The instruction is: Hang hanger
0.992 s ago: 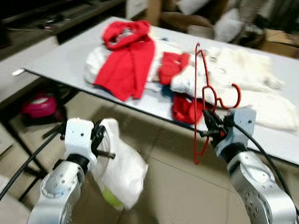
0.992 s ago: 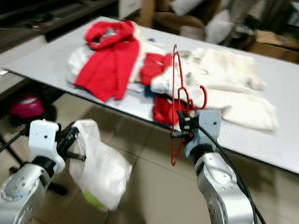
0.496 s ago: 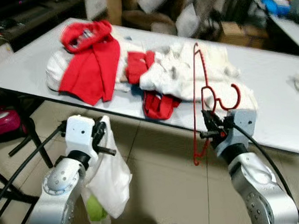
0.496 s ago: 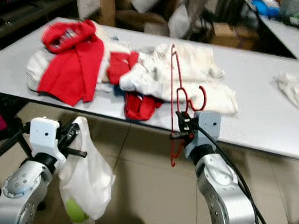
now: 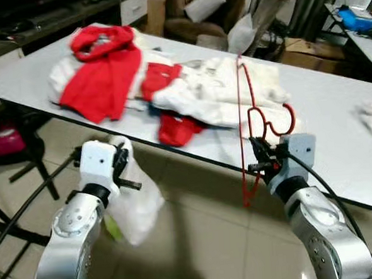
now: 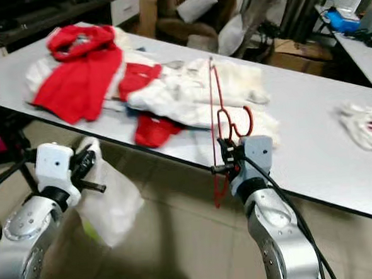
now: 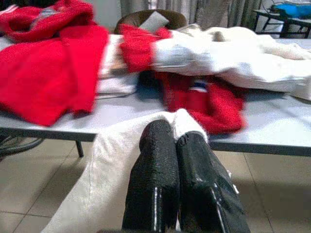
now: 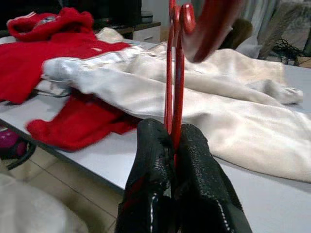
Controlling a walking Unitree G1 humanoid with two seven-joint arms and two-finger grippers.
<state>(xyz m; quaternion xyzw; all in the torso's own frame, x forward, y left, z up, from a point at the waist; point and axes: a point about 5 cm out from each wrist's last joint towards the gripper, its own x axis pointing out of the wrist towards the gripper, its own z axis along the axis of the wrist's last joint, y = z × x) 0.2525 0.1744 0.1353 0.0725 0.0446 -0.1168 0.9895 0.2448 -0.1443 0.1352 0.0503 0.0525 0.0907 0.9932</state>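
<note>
We've got the right gripper (image 5: 260, 158) clamped tight on the red hanger (image 5: 245, 120), holding it upright just off the tabletop (image 5: 335, 105) edge, while our left gripper (image 5: 126, 173) pinches a white garment (image 5: 132, 203).

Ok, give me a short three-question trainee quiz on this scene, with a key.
1. True or false: the right gripper is shut on the red hanger.
2. What does the left gripper hold?
A. a white garment
B. a red scarf
C. a cushion
3. Fill in: the red and white clothes lie in a heap on the grey ____.

Key:
1. True. Its black fingers pinch the hanger's wire, and the hanger stands upright in front of the table edge.
2. A. The garment hangs from the closed fingers beside the table.
3. table
</note>
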